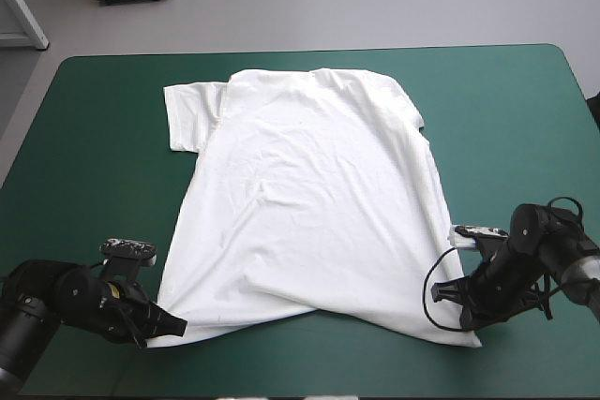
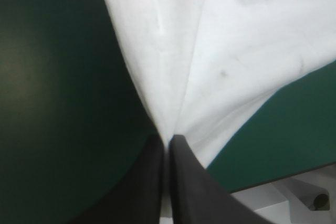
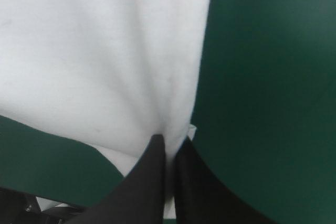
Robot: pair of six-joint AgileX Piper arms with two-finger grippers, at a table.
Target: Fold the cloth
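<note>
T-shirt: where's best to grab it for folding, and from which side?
Probably grip the T-shirt by both hem corners, coming low from the table's near edge: it lies flat, hem nearest; the left end effector and right end effector pinch there.

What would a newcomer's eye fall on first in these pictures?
The white T-shirt, spread nearly flat, fills the middle of the teal-green table, with its shoulders toward the far edge. At its near hem, the left claw is shut on one corner and the right claw on the other, so the cloth puckers toward each.
</note>
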